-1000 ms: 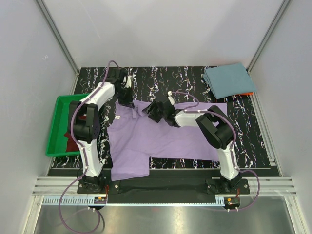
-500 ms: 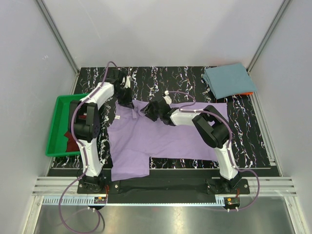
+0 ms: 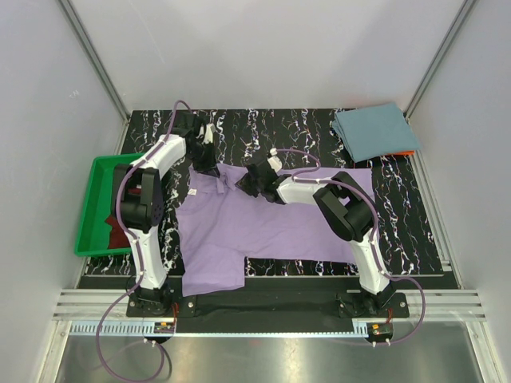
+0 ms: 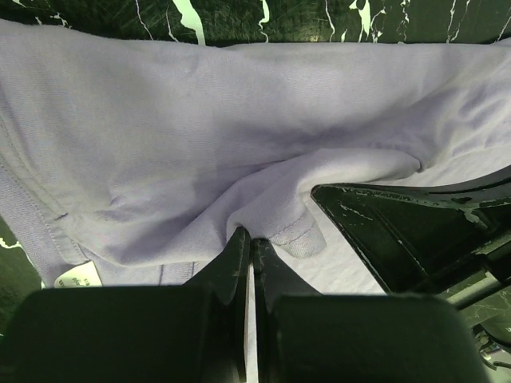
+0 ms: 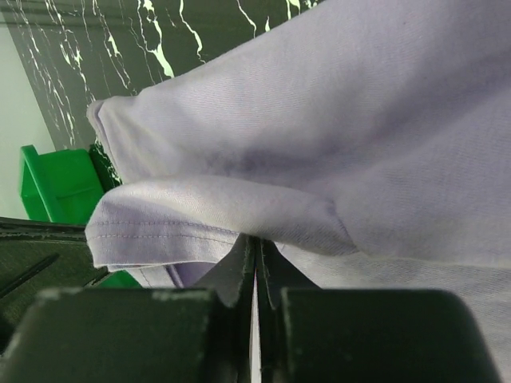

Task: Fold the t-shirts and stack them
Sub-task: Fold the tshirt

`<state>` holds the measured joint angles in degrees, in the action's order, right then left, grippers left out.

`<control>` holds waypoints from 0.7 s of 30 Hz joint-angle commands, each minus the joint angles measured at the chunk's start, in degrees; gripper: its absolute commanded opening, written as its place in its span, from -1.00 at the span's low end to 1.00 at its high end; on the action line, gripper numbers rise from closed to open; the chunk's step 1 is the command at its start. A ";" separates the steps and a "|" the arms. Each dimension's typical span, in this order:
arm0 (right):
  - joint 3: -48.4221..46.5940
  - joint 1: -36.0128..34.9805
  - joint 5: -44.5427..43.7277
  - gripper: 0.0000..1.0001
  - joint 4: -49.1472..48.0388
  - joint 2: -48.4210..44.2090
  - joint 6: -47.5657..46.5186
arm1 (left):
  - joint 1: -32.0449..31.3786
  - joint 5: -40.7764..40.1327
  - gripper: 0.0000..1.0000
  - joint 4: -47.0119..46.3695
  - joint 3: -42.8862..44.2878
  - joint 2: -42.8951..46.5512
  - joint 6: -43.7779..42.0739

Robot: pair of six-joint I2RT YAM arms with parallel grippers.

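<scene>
A lavender t-shirt (image 3: pixel 279 227) lies spread across the middle of the dark marble table. My left gripper (image 3: pixel 209 167) is at its far left shoulder, shut on a fold of the lavender cloth (image 4: pixel 275 211). My right gripper (image 3: pixel 250 182) sits by the folded-in sleeve, shut on a hemmed fold of the same shirt (image 5: pixel 207 211). In the left wrist view the right gripper's black body (image 4: pixel 415 231) shows close on the right. A teal-blue t-shirt (image 3: pixel 374 132) lies folded at the back right. A maroon t-shirt (image 3: pixel 118 231) lies crumpled in the tray.
A green plastic tray (image 3: pixel 94 199) stands at the table's left edge, and its corner (image 5: pixel 60 183) shows in the right wrist view. Something orange (image 3: pixel 407 152) peeks from under the teal shirt. Grey walls close in the table on three sides.
My right gripper has slid a little left toward the collar and closed on the lavender cloth. The left gripper has stayed shut in place.
</scene>
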<state>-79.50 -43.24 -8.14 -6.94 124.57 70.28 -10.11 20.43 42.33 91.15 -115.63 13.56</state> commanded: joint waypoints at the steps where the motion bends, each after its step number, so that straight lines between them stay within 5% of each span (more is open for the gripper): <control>1: -2.23 -0.61 -2.76 -1.00 0.26 0.14 -0.76 | 0.44 1.90 -1.00 -1.90 0.34 0.94 0.32; 15: 0.04 -0.61 -2.05 -1.00 10.45 -12.23 -15.69 | 0.00 2.95 -0.96 3.55 -2.38 9.10 -3.45; 21: 5.13 -0.61 2.77 -0.93 5.21 -13.05 -17.90 | -0.53 3.22 -0.99 1.27 -5.46 10.96 -2.06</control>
<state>-77.47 -43.24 -7.77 1.43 112.33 55.05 -10.41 21.96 45.41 86.59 -106.24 10.96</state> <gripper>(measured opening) 0.018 0.017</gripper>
